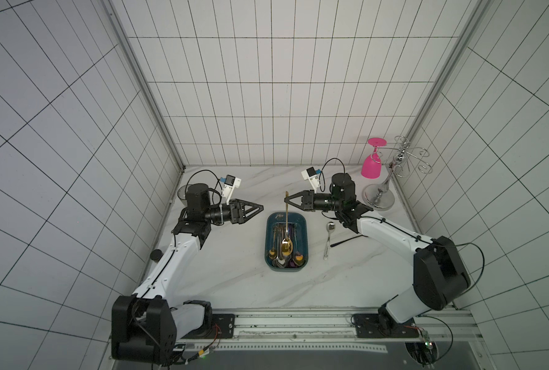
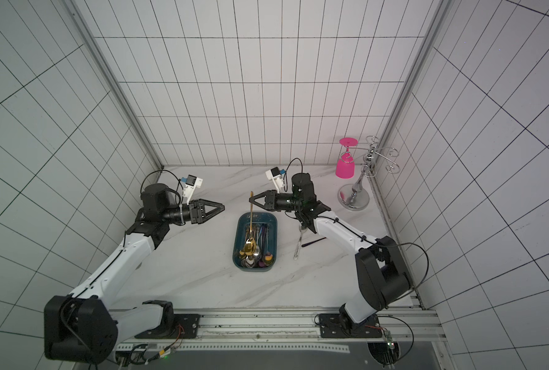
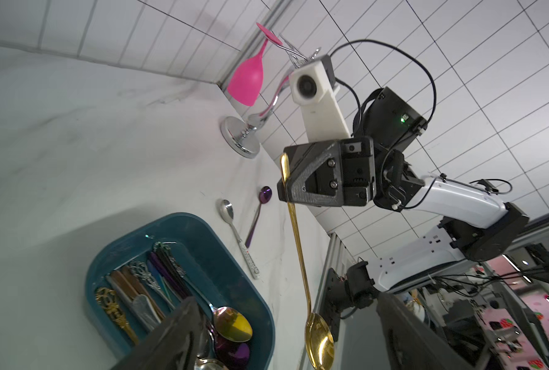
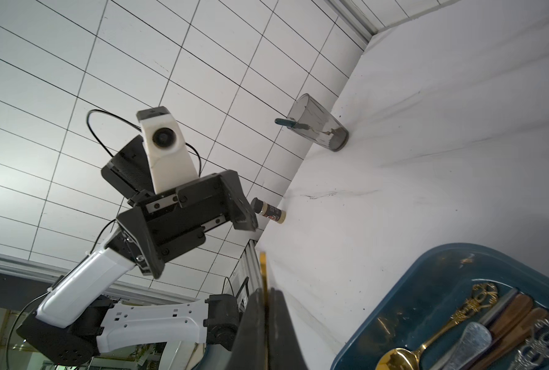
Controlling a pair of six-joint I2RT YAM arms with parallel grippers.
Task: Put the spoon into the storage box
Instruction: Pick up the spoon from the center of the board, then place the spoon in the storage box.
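The right end effector [image 1: 286,201] is clamped on the upper handle of a gold spoon [image 1: 287,226], which hangs upright, bowl down, over the storage box [image 1: 304,226] in both top views, its top end poking out above the fingers. Whether the bowl touches the cutlery below cannot be told. The left end effector [image 1: 260,208] stands with its jaws spread wide, gripping nothing, well apart from the spoon on the far side of the box. The spoon is polished metal with a long slim handle and an oval bowl. The box is a shallow teal-blue plastic tub with rounded corners, holding other spoons [image 3: 170,275] in gold, silver, purple and wood. It sits on a white, marble-veined worktop [image 1: 228,262]. A silver spoon [image 1: 328,240] and a purple spoon [image 3: 256,217] lie beside the box, and a pink glass [image 1: 371,166] hangs upside down from a chrome rack [image 1: 379,200].
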